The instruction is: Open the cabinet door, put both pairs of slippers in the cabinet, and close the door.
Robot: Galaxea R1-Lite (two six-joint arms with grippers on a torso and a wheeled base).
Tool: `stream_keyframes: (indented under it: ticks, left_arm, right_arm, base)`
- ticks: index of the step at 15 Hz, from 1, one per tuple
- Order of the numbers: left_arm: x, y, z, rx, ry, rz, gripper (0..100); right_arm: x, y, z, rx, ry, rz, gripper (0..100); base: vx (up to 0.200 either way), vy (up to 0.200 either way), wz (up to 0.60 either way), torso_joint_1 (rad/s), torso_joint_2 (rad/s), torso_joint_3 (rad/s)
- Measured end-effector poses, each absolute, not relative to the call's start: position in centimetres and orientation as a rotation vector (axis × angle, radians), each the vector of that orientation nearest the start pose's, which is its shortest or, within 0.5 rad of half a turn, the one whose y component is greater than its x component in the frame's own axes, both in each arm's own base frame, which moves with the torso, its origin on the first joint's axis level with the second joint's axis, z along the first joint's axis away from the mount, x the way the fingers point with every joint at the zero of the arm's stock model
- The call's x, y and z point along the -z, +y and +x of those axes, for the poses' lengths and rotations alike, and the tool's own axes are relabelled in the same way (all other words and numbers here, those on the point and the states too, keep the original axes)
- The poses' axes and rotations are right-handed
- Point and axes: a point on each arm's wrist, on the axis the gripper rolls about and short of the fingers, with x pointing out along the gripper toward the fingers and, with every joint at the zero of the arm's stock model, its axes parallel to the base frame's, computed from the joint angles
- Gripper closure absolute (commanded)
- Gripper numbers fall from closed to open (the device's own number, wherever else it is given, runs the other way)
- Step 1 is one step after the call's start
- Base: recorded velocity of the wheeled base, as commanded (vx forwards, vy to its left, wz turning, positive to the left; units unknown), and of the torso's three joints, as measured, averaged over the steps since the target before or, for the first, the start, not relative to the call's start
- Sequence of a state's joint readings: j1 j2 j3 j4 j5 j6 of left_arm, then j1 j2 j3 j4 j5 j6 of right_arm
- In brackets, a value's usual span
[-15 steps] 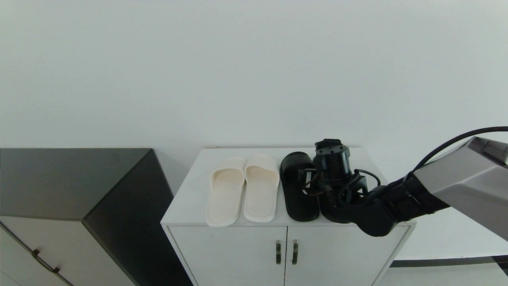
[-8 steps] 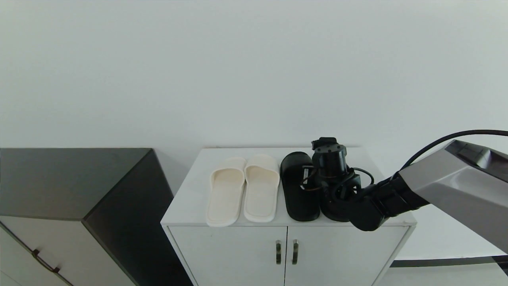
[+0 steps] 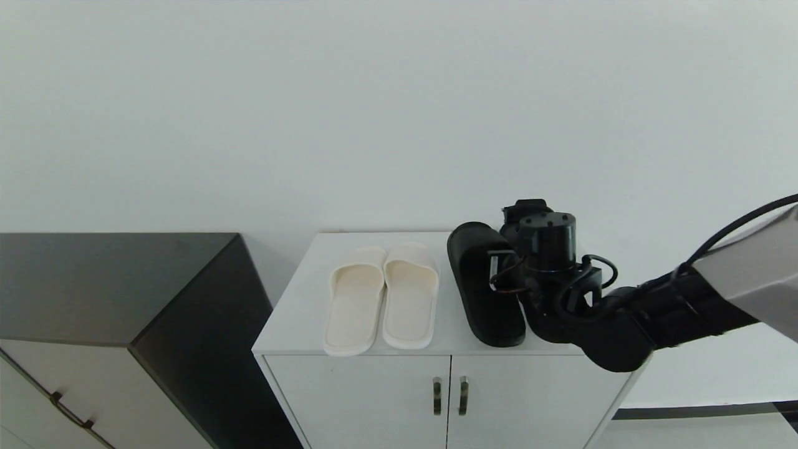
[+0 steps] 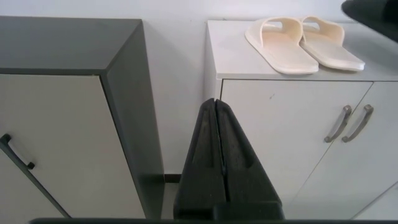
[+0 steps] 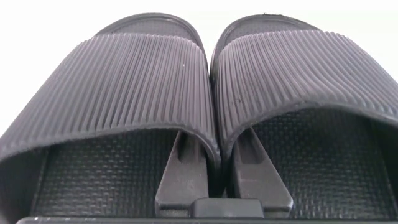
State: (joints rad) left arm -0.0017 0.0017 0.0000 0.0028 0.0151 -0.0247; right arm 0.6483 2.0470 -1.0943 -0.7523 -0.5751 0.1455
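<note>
Left end effector (image 4: pixel 217 155), fingers pressed together, sits low in front of the white cabinet (image 3: pixel 298 315), whose doors (image 3: pixel 361 405) are shut. Right end effector (image 5: pixel 217 180) has one finger inside each of the black slippers (image 3: pixel 489 290) and pinches their adjoining straps together. This pair sits angled over the cabinet top's right part. The cream slippers (image 3: pixel 380 296) lie flat, just left of them.

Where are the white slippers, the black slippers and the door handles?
white slippers (image 3: pixel 408 305): head view, on the sole of the right-hand one.
black slippers (image 3: pixel 492 312): head view, on the sole of the one that shows.
door handles (image 3: pixel 437 395): head view, on the middle of the left handle.
</note>
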Motion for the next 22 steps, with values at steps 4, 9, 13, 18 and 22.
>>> stream_keyframes:
  ticks: [4,9,13,18,22]
  left_arm:
    - [-7.5,0.0,-2.3,-0.013,0.005,-0.024,100]
    - [-7.5,0.0,-2.3,-0.013,0.003,-0.026,100]
    - [-7.5,0.0,-2.3,-0.013,0.003,-0.025,100]
    - [-7.5,0.0,-2.3,-0.014,0.003,-0.026,100]
    - [-7.5,0.0,-2.3,-0.013,0.003,-0.025,100]
  right_arm:
    - [-16.2,21.3,24.9,-0.277,0.226,-0.036,100]
    - [-16.5,19.5,18.3,-0.670,0.317,-0.029,100]
    - [-16.3,18.5,17.9,-0.667,0.327,-0.018,100]
    - [-16.0,17.7,17.1,-0.668,0.336,-0.025,100]
    - [-16.2,17.0,16.3,-0.715,0.329,-0.018,100]
  base:
    - [0.000,0.000,0.00,0.000,0.00,0.000]
    - [0.000,0.000,0.00,0.000,0.00,0.000]
    - [-0.050,0.000,0.00,0.001,0.00,-0.002]
    - [-0.120,0.000,0.00,0.008,0.00,0.002]
    - [0.000,0.000,0.00,0.000,0.00,0.000]
